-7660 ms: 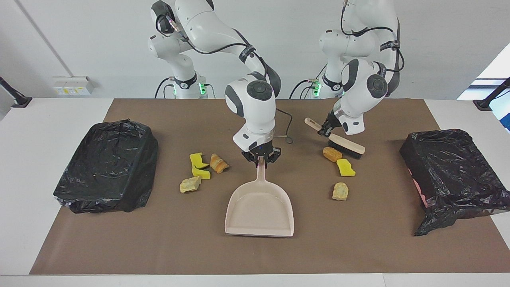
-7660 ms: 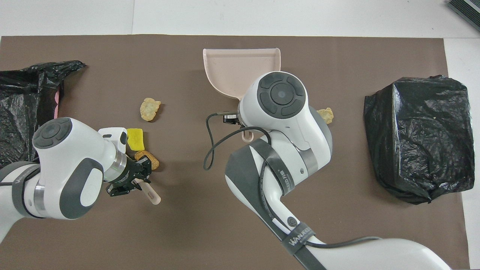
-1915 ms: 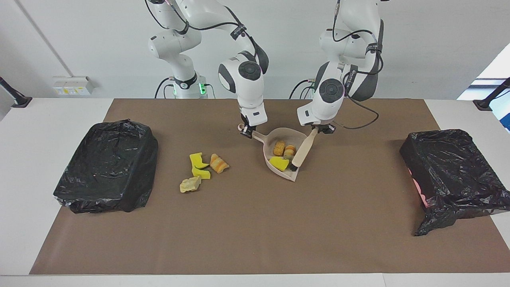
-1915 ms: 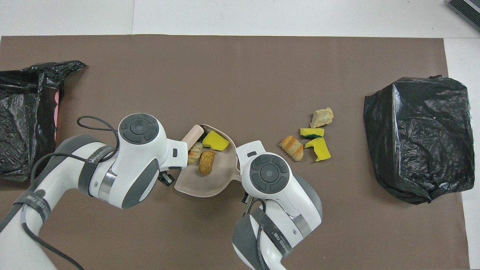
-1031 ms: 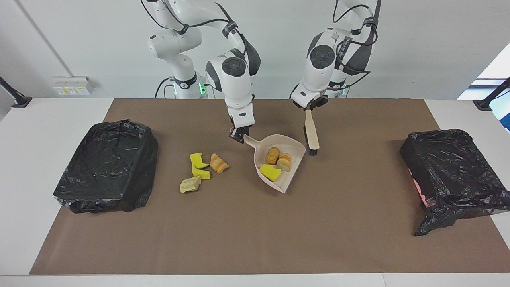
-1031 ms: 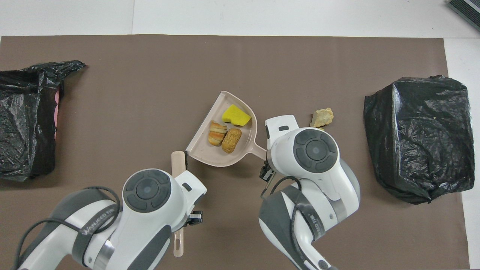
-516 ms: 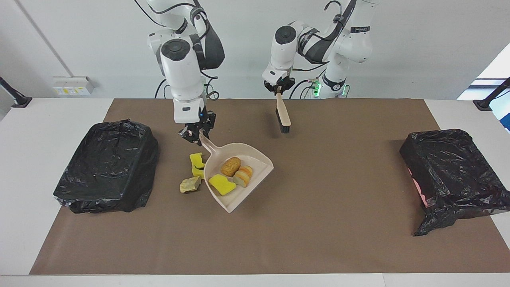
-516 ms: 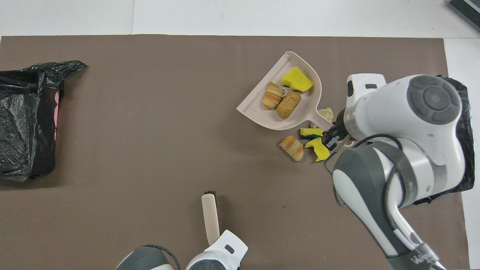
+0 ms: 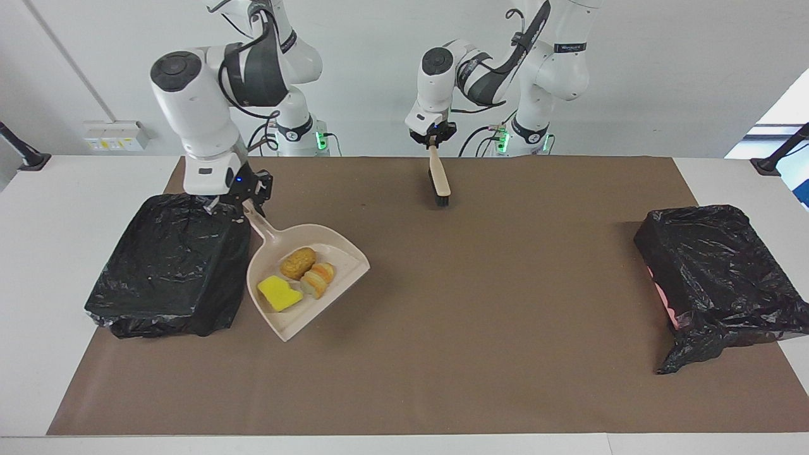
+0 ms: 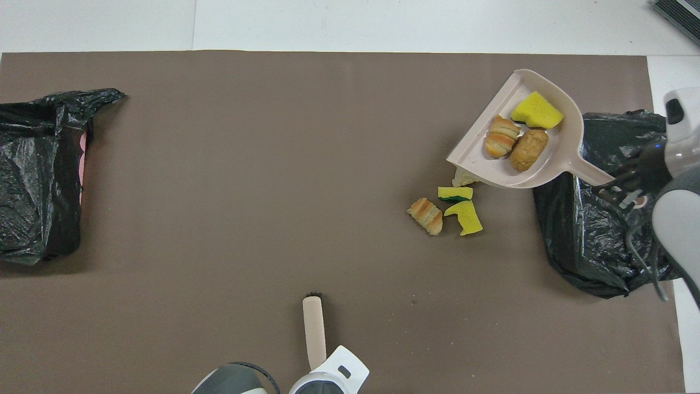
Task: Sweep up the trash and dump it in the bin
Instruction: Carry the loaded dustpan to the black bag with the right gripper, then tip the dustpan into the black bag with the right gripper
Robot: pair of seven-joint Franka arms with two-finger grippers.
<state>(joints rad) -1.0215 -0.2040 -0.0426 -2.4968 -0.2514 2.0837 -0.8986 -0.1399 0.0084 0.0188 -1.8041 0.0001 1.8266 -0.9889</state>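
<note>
My right gripper (image 9: 244,203) is shut on the handle of the beige dustpan (image 9: 328,253), which hangs tilted beside the black-lined bin (image 9: 165,265) at the right arm's end. The gripper itself is over the bin's corner. In the pan lie three trash pieces: a brown chunk (image 9: 298,262), an orange-striped one (image 9: 318,279) and a yellow one (image 9: 278,294). More trash lies on the mat under the pan's edge: a striped chunk (image 10: 425,215) and yellow pieces (image 10: 465,217). My left gripper (image 9: 432,141) is shut on the brush (image 9: 438,180), which hangs bristles down over the mat's robot-side edge.
A second black-lined bin (image 9: 714,272) sits at the left arm's end of the table. The brown mat (image 9: 474,354) covers most of the white table. A wall socket (image 9: 114,135) is off the table's corner.
My right arm has carried the loaded dustpan from over the loose trash to beside the bin. The left arm has drawn the brush slightly back toward the robots.
</note>
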